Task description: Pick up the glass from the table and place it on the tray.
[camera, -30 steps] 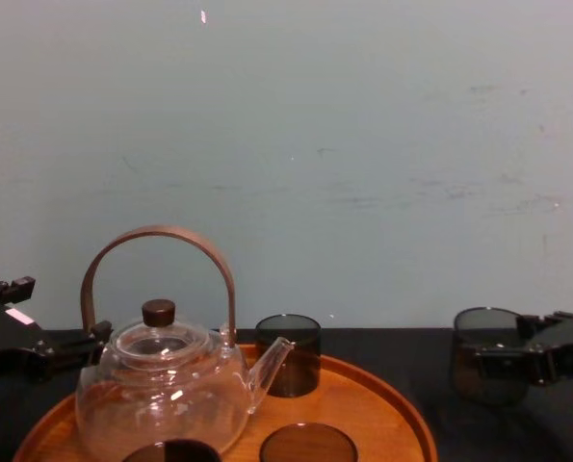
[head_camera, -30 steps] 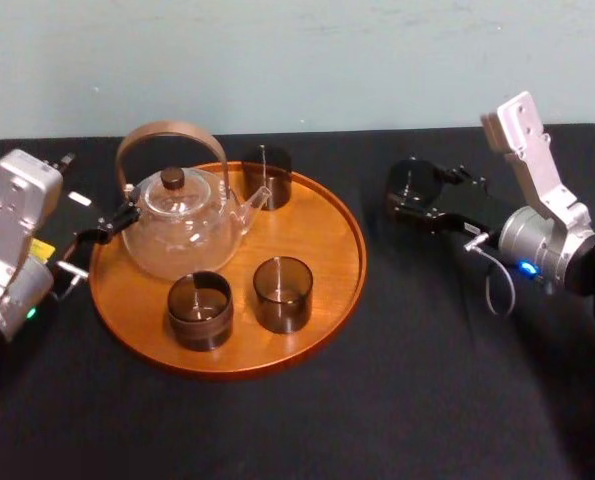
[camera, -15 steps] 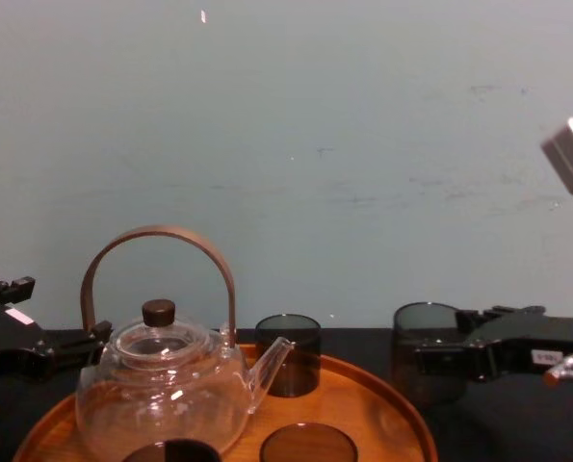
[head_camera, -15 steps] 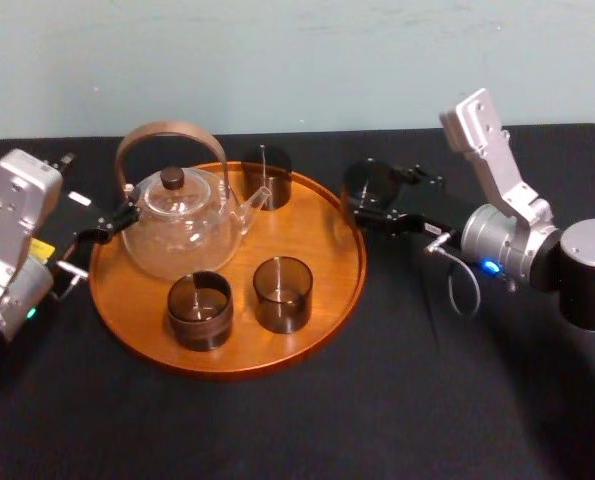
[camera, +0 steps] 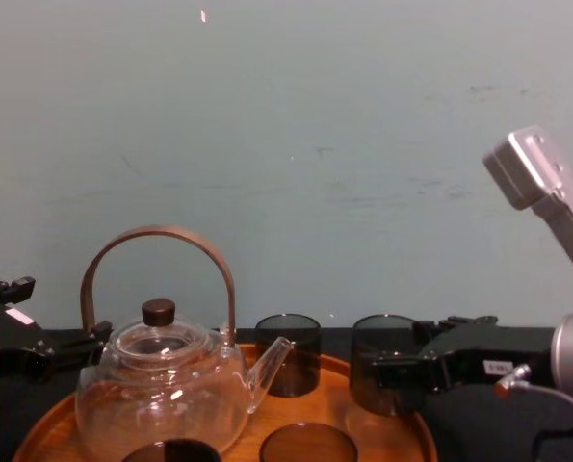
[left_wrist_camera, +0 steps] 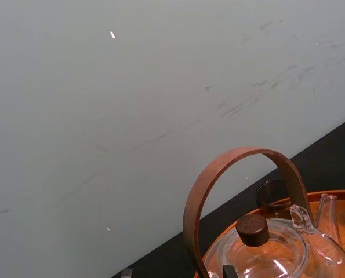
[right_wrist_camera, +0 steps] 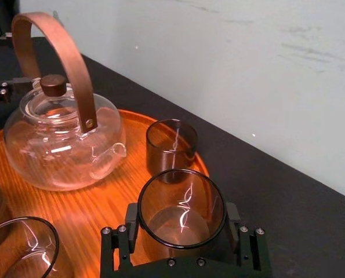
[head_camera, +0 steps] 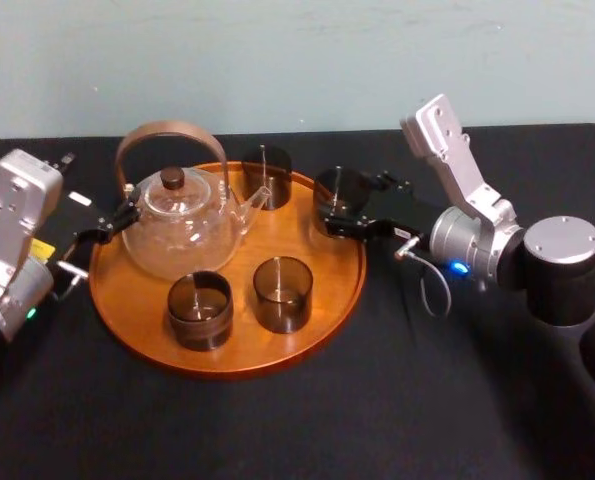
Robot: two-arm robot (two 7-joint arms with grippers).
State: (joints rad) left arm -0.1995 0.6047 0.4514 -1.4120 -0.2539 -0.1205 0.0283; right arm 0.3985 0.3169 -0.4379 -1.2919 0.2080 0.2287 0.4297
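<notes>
A smoky dark glass [head_camera: 339, 188] sits between the fingers of my right gripper [head_camera: 341, 208], which is shut on it from both sides. In the right wrist view the glass [right_wrist_camera: 182, 207] fills the gripper [right_wrist_camera: 182, 234], one finger [right_wrist_camera: 129, 223] pressed on each side. The glass [camera: 382, 362] is over the right rear part of the round orange-brown tray [head_camera: 312, 240], just inside its rim; I cannot tell whether it touches the wood. My left gripper [head_camera: 99, 230] is parked at the tray's left edge beside the teapot. The black table [head_camera: 427, 400] carries the tray.
On the tray stand a glass teapot [head_camera: 177, 228] with a brown hoop handle and three more dark glasses: one at the rear [head_camera: 267, 175], two at the front [head_camera: 199, 308] [head_camera: 282, 292]. The rear glass is close to the left of the held one.
My right arm has swung left with the glass, from over the black table right of the tray to over the tray's right rear part. The left arm has not moved.
</notes>
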